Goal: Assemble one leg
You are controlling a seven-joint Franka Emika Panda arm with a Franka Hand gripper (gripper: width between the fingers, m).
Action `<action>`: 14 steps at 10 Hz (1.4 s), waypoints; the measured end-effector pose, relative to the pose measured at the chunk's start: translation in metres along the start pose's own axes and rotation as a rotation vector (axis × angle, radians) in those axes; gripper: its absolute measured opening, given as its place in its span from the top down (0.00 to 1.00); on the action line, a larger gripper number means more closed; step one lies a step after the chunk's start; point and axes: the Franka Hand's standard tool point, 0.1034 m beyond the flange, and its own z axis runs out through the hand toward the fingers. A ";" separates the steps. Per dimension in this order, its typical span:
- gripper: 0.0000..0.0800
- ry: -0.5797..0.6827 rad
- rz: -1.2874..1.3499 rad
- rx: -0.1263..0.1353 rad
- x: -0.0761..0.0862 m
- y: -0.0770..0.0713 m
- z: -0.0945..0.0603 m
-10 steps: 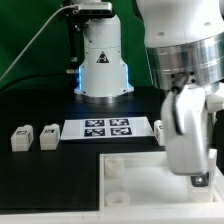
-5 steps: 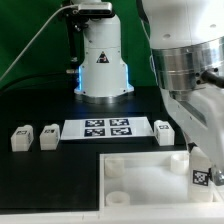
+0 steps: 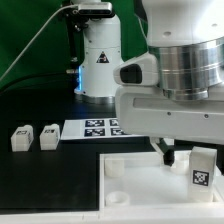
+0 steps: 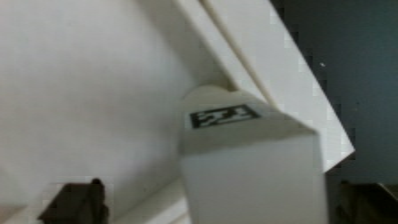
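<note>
My gripper is open around a leg, a small white block with a black-and-white tag on its face. The leg stands upright on the near right part of the white square panel. In the wrist view the leg is between my dark fingers and lies over the panel's edge. My gripper shows only at the frame's rim. Two more legs stand at the exterior view's left.
The marker board lies on the black table behind the panel. The arm's white base stands at the back. My own wrist and hand hide the table's right part in the exterior view.
My hand has swung from upright to lying crosswise, and now covers the right end of the marker board and the leg beside it. The leg between my fingers stayed in about the same place.
</note>
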 end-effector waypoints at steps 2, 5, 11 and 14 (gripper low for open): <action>0.22 0.000 0.053 -0.002 0.000 0.000 0.000; 0.64 -0.002 0.287 0.003 -0.001 -0.001 0.000; 0.63 -0.069 1.280 0.064 0.001 0.004 -0.001; 0.63 -0.050 1.447 0.049 -0.001 0.006 -0.001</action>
